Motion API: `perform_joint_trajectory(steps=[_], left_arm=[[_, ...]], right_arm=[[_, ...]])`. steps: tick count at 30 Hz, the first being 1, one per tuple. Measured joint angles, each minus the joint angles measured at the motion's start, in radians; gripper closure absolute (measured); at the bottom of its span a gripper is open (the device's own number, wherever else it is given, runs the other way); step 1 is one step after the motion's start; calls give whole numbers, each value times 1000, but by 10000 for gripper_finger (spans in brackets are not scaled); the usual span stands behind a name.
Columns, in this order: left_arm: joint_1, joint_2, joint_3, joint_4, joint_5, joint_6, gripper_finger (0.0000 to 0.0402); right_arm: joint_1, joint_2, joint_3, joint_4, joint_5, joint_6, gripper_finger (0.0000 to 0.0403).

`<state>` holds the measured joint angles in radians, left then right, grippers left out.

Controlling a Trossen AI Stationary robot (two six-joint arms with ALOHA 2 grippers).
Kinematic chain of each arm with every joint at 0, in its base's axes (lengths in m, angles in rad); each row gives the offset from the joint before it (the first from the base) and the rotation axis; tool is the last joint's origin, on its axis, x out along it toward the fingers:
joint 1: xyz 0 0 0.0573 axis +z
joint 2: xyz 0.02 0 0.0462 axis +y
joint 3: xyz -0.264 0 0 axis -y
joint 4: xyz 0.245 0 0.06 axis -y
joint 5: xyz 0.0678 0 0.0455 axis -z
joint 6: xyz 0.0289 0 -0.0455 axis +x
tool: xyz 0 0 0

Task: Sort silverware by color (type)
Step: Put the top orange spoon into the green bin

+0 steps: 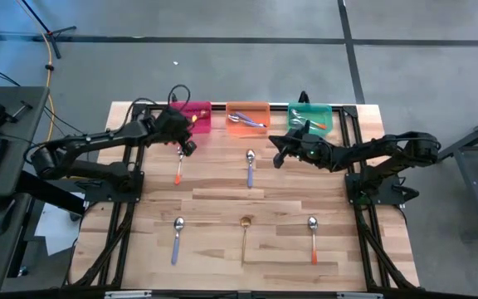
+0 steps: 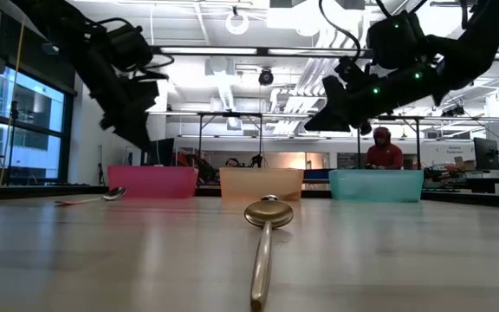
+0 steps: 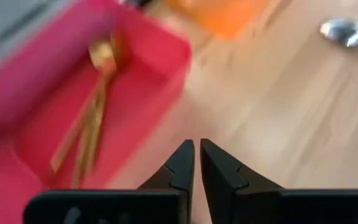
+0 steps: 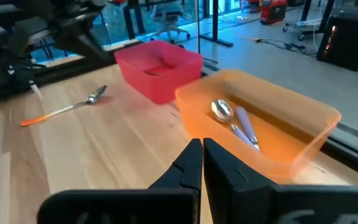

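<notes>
left gripper (image 1: 186, 146): near far edge of the worktop (image 1: 222, 241), just in front of the pink bin (image 1: 199, 112); fingers (image 3: 180, 168) nearly together, narrow gap, nothing between them
right gripper (image 1: 277, 158): near far edge, in front of the gap between orange bin (image 1: 248, 106) and teal bin (image 1: 309, 108), raised off the wood; jaws clenched, empty
pink bin: far edge, left of the three; gold spoons (image 3: 92, 112) lie inside
orange bin: far edge, middle; purple-handled spoons (image 4: 238, 124) inside
teal bin: far edge, right; orange-handled spoon (image 1: 312, 123) inside, count unclear
orange-handled spoon, far left (image 1: 178, 166): flat on the wood just below the left gripper, bowl toward the far edge, not touched by the fingers
purple-handled spoon, far centre (image 1: 250, 166): flat in front of the orange bin, bowl toward the far edge
purple-handled spoon, near left (image 1: 177, 237): flat, toward the near edge, bowl toward the far edge
gold spoon (image 1: 245, 237): near edge, centre; bowl toward the far edge
orange-handled spoon, near right (image 1: 313, 237): near edge, right of the gold one, well apart
person (image 2: 385, 149): red hooded top, in the room beyond the teal bin
</notes>
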<state>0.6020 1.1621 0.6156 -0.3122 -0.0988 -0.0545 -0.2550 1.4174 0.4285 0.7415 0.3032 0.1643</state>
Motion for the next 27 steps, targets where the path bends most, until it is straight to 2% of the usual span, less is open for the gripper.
perform_joint_trajectory(steps=[5,13,17,22,27], left_arm=[[-54,-8,-30,-106,-48,-161,349],[-124,-7,-45,-257,-52,-389,281],[-160,3,-50,-325,-55,-494,261],[-195,29,-104,-292,-61,-565,257],[-188,48,-157,-145,-77,-579,266]], right_arm=[[-29,0,-4,3,-36,-6,403],[-47,0,-4,-2,-52,-7,403],[-47,0,-4,-2,-53,-10,403],[-47,0,-4,-1,-53,-5,403],[-47,0,-4,3,-53,-4,403]])
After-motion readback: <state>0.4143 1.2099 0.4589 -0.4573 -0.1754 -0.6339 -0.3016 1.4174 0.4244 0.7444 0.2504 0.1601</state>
